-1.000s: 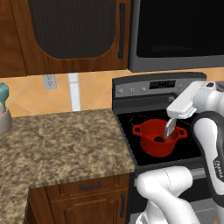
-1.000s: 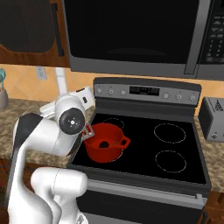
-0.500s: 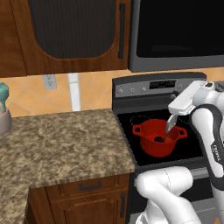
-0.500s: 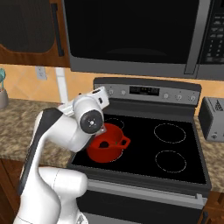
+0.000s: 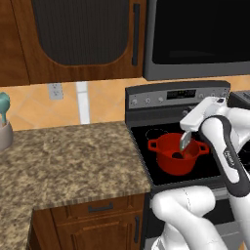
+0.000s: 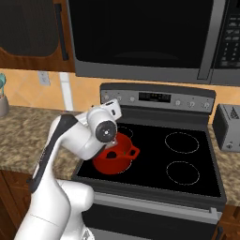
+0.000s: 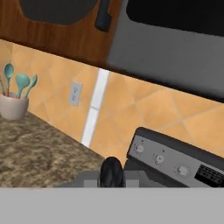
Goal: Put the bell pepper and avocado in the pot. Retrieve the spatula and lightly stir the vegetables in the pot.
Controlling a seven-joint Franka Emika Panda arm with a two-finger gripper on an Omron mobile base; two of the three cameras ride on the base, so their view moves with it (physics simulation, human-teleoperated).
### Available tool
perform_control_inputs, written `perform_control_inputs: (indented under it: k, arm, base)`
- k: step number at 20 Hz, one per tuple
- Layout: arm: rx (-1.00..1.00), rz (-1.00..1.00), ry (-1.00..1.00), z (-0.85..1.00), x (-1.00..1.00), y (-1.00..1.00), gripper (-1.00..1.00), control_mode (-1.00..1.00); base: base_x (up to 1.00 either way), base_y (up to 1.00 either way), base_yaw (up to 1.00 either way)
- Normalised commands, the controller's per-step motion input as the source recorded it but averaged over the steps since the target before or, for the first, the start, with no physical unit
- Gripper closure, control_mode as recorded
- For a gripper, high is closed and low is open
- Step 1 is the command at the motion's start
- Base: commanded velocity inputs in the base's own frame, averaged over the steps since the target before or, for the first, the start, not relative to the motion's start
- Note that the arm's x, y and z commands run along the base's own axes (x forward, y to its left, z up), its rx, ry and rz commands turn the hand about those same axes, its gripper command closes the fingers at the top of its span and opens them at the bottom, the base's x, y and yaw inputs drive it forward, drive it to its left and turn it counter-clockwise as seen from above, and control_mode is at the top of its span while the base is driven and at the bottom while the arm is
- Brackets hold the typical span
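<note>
Pot (image 5: 176, 155) sits on the stove's (image 5: 161, 171) front-left burner, at 9 o'clock of the cooktop in the right base view (image 6: 114, 158). Dark lump inside at 6 o'clock, prob. the avocado (image 5: 177, 156); can't tell for sure. Silver spatula (image 5: 185, 140) hangs head-down over the back middle of the pot, gripper (image 5: 189, 128) clamped on it. Beige holder w/ teal utensils (image 7: 14, 98) at 9 o'clock, well apart on the granite counter (image 5: 63, 161). Toaster (image 6: 228, 127) at 3 o'clock.
</note>
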Motion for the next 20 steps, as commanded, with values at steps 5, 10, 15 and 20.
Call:
perform_control_inputs:
  k: [5, 10, 15, 20]
  arm:
    - [0.00, 0.00, 0.10, -0.53, 0.38, -0.03, 1.00, -1.00]
    - [0.00, 0.00, 0.07, -0.36, 0.46, -0.04, 1.00, -1.00]
    - [0.00, 0.00, 0.05, -0.35, 0.40, -0.29, 1.00, -1.00]
    - [0.00, 0.00, 0.05, -0.29, 0.13, -0.49, 1.00, -1.00]
  base:
    - [0.00, 0.00, 0.00]
    - [0.00, 0.00, 0.00]
    - [0.00, 0.00, 0.00]
    - [0.00, 0.00, 0.00]
